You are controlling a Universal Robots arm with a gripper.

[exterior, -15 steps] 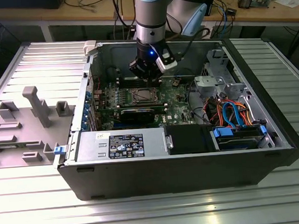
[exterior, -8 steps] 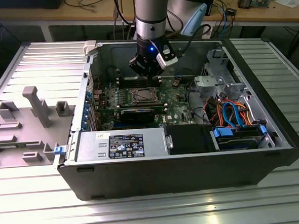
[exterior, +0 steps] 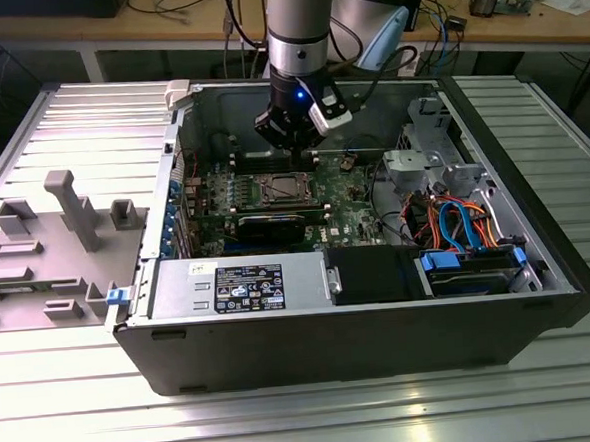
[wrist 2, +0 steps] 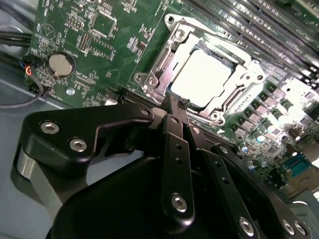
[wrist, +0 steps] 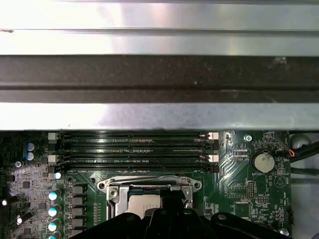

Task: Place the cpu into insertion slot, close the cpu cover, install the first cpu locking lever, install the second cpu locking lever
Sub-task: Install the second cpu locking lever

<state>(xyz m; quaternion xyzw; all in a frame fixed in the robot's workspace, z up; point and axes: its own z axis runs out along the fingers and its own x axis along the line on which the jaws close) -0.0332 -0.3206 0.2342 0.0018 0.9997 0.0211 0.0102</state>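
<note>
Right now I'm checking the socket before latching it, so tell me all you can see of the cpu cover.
The cpu cover is a thin, silvery, shiny metal frame with a square central opening. It lies flat over the socket on the green motherboard, framing the cpu, whose pale metal top shows through. The gripper hovers at its edge, fingertips together; contact cannot be judged.

Arm: descends vertically from the top centre of the exterior view, wrist pointing straight down.
Gripper (exterior: pixel 292 146): black, upper centre of that frame; in the second wrist view (wrist 2: pixel 175 107) fingers pressed together.
</note>
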